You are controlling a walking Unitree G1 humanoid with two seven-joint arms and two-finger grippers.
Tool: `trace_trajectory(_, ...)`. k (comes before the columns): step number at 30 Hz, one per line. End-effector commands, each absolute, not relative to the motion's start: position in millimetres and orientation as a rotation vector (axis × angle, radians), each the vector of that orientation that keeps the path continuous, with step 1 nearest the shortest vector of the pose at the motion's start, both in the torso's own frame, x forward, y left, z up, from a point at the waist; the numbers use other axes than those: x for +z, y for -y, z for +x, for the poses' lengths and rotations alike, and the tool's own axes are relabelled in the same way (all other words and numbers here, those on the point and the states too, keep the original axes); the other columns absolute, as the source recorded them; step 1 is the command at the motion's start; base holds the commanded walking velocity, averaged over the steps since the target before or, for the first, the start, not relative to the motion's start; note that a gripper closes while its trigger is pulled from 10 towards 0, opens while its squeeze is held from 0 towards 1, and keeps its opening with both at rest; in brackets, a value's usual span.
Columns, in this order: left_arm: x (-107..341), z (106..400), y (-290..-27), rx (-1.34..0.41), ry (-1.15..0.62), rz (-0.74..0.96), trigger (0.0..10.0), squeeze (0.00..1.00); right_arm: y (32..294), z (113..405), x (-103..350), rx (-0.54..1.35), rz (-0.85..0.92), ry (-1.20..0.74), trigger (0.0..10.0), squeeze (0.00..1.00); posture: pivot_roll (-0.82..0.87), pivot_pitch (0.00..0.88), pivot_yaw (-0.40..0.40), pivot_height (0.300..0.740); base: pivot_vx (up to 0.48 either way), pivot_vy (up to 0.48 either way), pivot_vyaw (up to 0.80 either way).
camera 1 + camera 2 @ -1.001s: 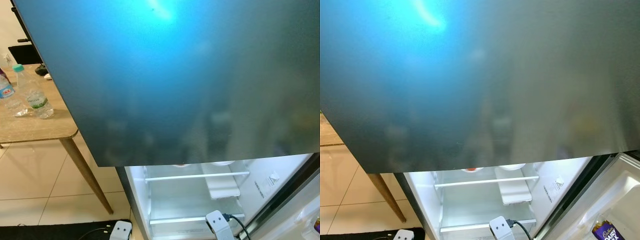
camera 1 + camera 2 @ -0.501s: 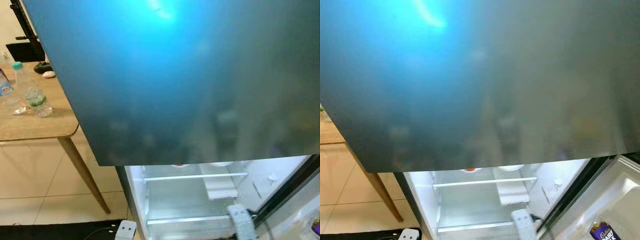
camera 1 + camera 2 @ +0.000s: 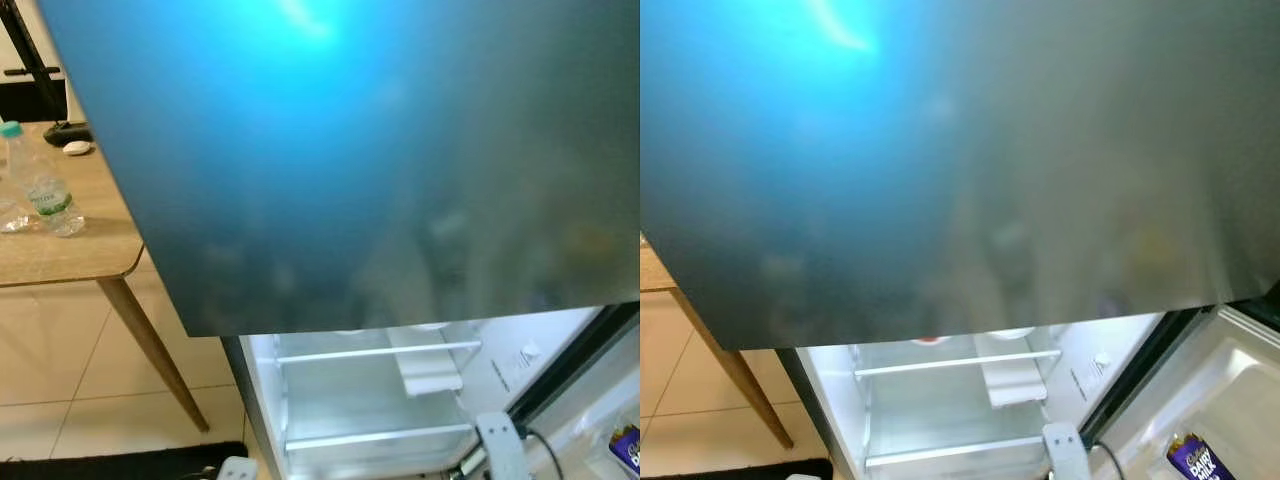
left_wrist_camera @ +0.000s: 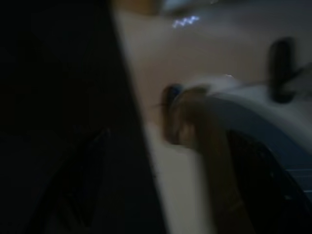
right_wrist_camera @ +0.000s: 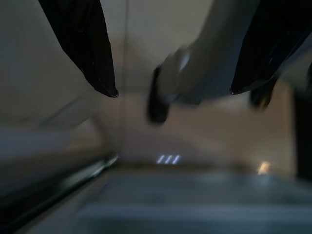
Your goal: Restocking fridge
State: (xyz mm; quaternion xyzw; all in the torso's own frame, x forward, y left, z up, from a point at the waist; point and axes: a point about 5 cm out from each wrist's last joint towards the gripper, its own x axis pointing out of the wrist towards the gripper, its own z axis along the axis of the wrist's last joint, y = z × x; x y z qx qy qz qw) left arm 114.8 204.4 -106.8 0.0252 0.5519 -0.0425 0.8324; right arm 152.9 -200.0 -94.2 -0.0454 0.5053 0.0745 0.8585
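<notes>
Right gripper (image 5: pixel 173 92): the right wrist view shows its two black fingers (image 5: pixel 85 44) spread wide apart, with nothing between them and touching nothing; behind them lie a blurred pale floor and part of the robot's own body. Left gripper: the left wrist view is dark and blurred, and whether its fingers are apart or together cannot be told.

Fridge (image 3: pixel 400 150): a closed dark upper door, glossy with a blue light reflection, takes up most of the head views. Below it the lower compartment (image 3: pixel 940 410) stands open and lit, with two white shelf rails (image 3: pixel 375 352) and one small white tray (image 3: pixel 428 372). Under the upper door's edge, two round items sit at the back, one reddish, one white. The open lower door (image 3: pixel 1230 400) swings to the robot's right; one purple chocolate pack (image 3: pixel 1196 460) rests in its bin.

Wooden table (image 3: pixel 70 255): stands left of the fridge, carrying one clear water bottle with a green cap (image 3: pixel 35 180)
</notes>
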Motion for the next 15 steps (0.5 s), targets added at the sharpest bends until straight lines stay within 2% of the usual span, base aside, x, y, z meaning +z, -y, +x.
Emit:
trace_trajectory(1, -103.1, 120.4, -216.6, -0.066, -1.157, 0.072, 10.0, 0.0, 189.1, 146.5, -98.4, 0.185, -0.093, -1.083, 10.0, 0.0, -0.02, 0.0, 0.026, 0.74, 0.0, 0.0, 0.0)
trace_trajectory(8, -95.0, 144.8, -216.9, -0.039, -1.089, 0.058, 10.0, 0.0, 183.9, 137.3, -102.3, 0.228, -0.116, -1.117, 10.0, 0.0, 0.01, 0.0, 0.006, 0.74, 0.0, 0.0, 0.0)
trace_trajectory(15, -100.9, 135.1, -204.5, -0.059, -1.122, 0.046, 10.0, 0.0, 198.3, 133.1, -101.9, 0.191, -0.135, -1.131, 10.0, 0.0, -0.03, 0.0, 0.015, 0.74, 0.0, 0.0, 0.0)
